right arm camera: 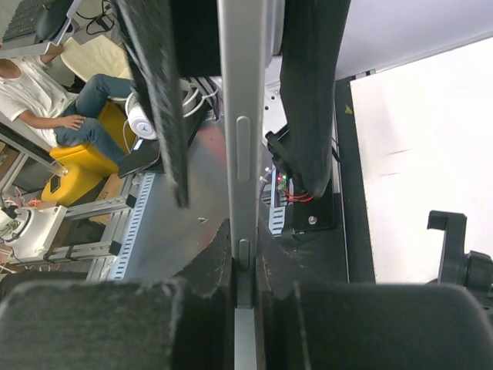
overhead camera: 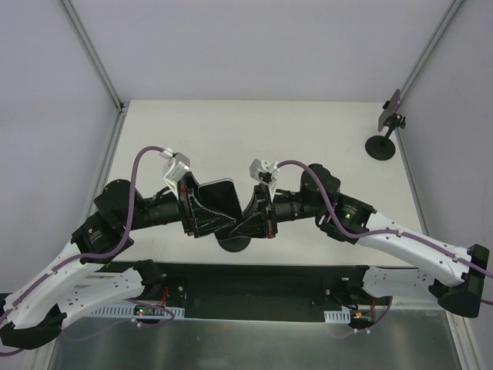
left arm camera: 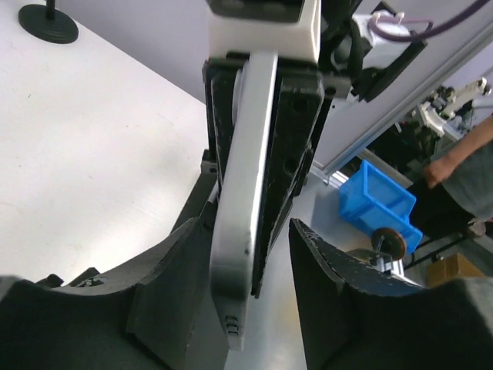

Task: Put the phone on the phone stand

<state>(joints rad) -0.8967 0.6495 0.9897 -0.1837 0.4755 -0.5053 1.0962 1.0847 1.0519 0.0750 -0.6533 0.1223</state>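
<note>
Now: bench (overhead camera: 308,139) white. Phone (overhead camera: 219,196) aloft over bench's near middle, between my two wrists. My right jaws pinching phone's thin edge; my left jaws spread, one finger either side of phone. Stand (overhead camera: 380,146) on bench, below phone.

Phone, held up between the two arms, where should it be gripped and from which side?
Pinch the phone across its flat faces at the end nearest the right arm, coming from the right, as the right gripper does. It is a thin slab seen edge-on, buttons on the narrow edge, and the open left gripper flanks the other end.
</note>
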